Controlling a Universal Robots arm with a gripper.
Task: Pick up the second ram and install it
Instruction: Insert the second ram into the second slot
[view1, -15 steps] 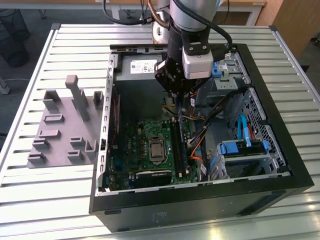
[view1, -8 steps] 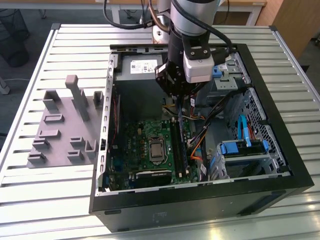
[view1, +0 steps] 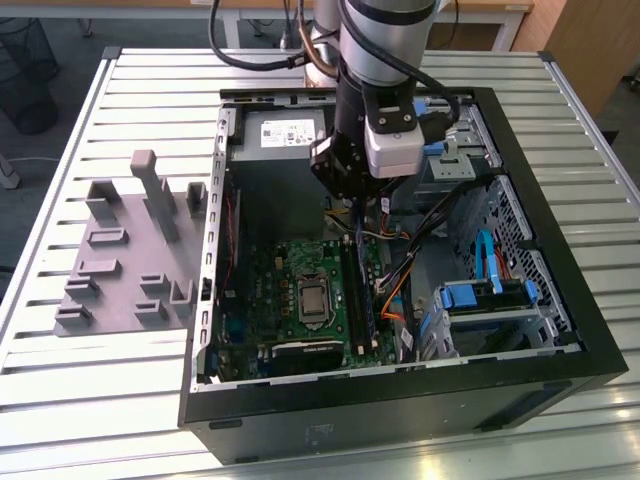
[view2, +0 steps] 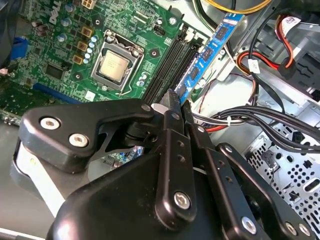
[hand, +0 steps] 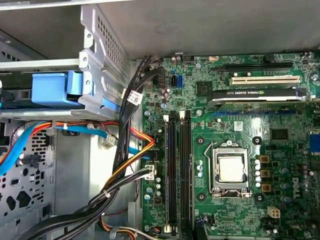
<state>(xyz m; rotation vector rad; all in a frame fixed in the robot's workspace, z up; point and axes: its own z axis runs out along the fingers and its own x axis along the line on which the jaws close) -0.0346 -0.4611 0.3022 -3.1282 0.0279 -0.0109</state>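
Tool (view2: 172, 100) pinches the second ram (view2: 207, 52), blue-labelled stick, above the black slots (hand: 177, 170) of the motherboard (hand: 280, 165). Picked up; judged not yet seated.

— What colours on the motherboard (hand: 240, 165)?
— Green, with black memory slots (hand: 177, 170) and a silver processor (hand: 232, 169).
— And the ram (view2: 207, 52)?
— Blue board, black chips. The fixture tray (view1: 125, 260) is plain grey.

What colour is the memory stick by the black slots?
Blue, with small black chips; the second ram shows best in the second wrist view.
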